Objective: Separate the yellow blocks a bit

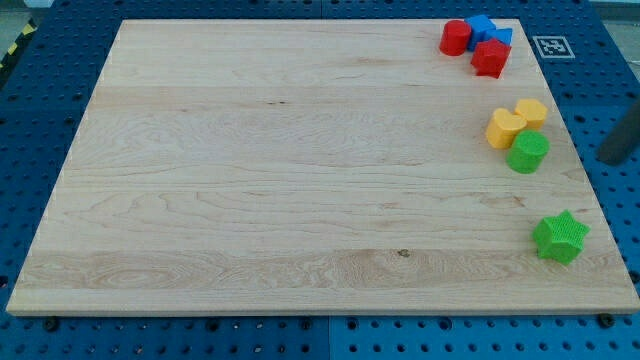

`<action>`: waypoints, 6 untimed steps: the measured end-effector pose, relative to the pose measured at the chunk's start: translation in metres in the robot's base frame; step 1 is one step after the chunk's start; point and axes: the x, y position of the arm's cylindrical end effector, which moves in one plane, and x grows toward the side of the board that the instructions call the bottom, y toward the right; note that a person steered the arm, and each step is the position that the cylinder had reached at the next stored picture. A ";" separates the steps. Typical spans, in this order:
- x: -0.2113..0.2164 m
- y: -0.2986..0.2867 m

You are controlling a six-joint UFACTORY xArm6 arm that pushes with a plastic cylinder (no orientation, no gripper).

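Observation:
Two yellow blocks touch near the board's right edge: a yellow heart (505, 128) and a second yellow block (532, 111) just up and to its right. A green cylinder (528, 152) sits against them from below. My tip (608, 158) comes in from the view's right edge, off the board over the blue pegboard. It is to the right of the green cylinder and the yellow blocks and touches no block.
A green star (560, 237) lies at the lower right. In the top right corner a red cylinder (455, 37), a blue block (482, 27), another blue block (502, 38) and a red block (490, 57) are clustered. A printed tag (550, 45) lies beside the board (300, 180).

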 end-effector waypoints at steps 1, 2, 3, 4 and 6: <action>-0.043 -0.050; -0.050 -0.083; -0.047 -0.087; -0.035 -0.087; -0.029 -0.087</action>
